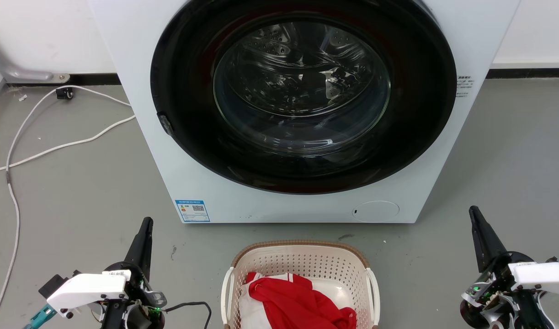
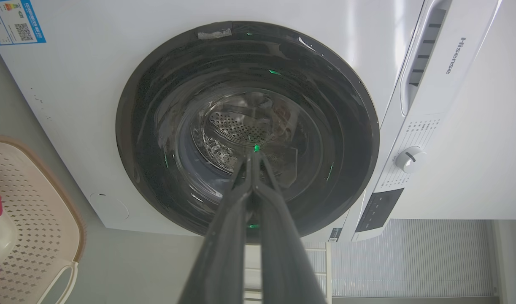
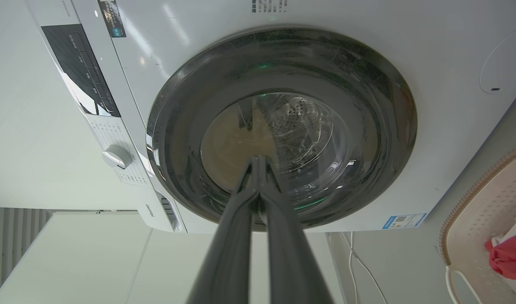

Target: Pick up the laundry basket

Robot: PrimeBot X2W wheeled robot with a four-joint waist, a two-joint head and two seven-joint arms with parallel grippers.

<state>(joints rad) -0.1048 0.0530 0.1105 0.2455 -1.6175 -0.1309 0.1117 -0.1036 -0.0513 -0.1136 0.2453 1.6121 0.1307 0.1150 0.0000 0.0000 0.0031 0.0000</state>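
Dark fingers (image 2: 224,236) meet, holding nothing, on left gripper (image 1: 146,224) and right gripper (image 1: 474,214) beside laundry basket (image 1: 302,261).

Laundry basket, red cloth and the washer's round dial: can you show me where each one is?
laundry basket (image 1: 306,262): head view, on its perforated back wall.
red cloth (image 1: 302,299): head view, on the middle of the bunched fabric.
dial (image 2: 408,159): left wrist view, on the knob's round face.

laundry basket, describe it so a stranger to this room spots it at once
Find the big white washing machine with the round dark door. On the grey floor just before it sits the laundry basket: cream perforated plastic, brown woven-look rim, white side handles, red cloth inside.
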